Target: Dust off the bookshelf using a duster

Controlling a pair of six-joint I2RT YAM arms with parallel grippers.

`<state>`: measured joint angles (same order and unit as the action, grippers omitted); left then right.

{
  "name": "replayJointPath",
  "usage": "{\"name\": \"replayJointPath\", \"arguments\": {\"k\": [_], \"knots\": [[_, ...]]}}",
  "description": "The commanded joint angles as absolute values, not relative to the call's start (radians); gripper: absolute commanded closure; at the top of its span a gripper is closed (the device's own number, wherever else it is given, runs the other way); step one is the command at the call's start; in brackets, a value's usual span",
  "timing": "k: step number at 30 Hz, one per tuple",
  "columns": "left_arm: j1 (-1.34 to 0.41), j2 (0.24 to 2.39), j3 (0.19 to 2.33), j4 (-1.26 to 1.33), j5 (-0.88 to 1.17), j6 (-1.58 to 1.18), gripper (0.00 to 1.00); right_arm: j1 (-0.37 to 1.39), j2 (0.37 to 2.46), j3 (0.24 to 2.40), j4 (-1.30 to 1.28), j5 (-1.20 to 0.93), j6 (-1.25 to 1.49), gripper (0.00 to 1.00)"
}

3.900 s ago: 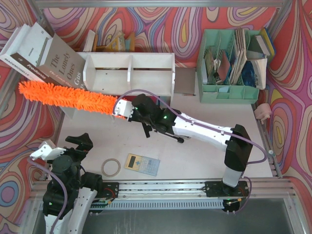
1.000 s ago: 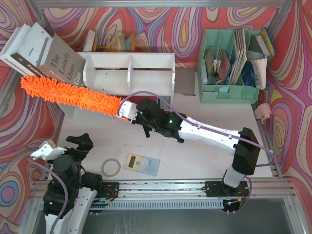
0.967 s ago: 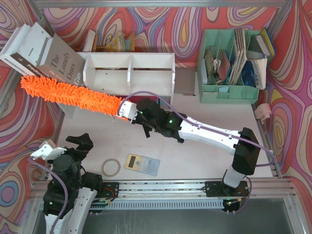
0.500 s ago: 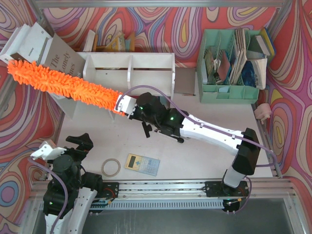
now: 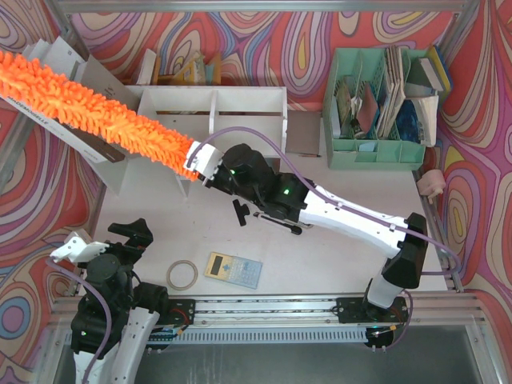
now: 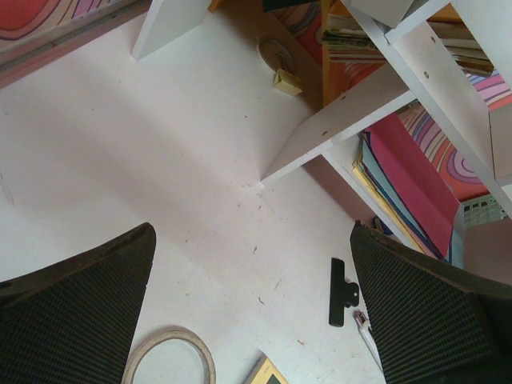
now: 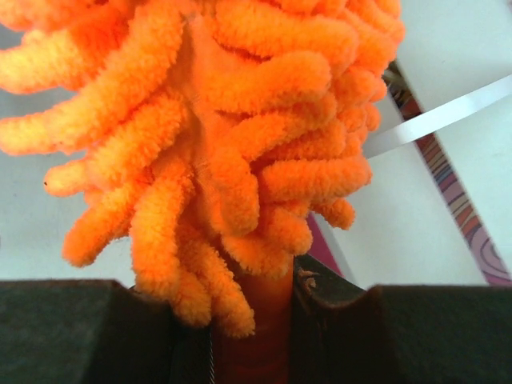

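Right gripper (image 7: pixel 252 324) pinches fluffy orange chenille duster (image 5: pixel 88 108) by its handle; left gripper (image 6: pixel 250 304) spread. Risk: long head pressing leaning grey books (image 5: pixel 96 78) could topple them beside white board bookshelf (image 5: pixel 240 100).

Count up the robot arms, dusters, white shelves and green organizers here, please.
arms: 2 (left arm, right arm)
duster: 1
shelf: 1
organizer: 1
Total: 5

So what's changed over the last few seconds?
The right claw, still shut on its handle, swung the duster back and left; its tip now reaches the far-left corner over the leaning books. Left claw stays open and parked; tape roll and calculator unmoved.
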<state>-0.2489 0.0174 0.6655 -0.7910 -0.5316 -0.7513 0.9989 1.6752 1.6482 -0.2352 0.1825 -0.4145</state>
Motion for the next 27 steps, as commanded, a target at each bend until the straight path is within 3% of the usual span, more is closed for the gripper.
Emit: {"name": "replayJointPath", "arguments": {"k": [1,12,27], "knots": [[-0.249,0.005,0.659,-0.787,-0.538,-0.738,0.02,1.002,1.639,1.741,-0.235,0.252,-0.448,1.00],[-0.249,0.005,0.657,-0.784,-0.536,-0.739,0.01,0.950,1.629,1.802,-0.403,0.326,-0.636,1.00],[-0.249,0.005,0.653,-0.782,-0.530,-0.738,0.02,0.885,1.560,1.866,-0.371,0.454,-0.820,1.00]]}}
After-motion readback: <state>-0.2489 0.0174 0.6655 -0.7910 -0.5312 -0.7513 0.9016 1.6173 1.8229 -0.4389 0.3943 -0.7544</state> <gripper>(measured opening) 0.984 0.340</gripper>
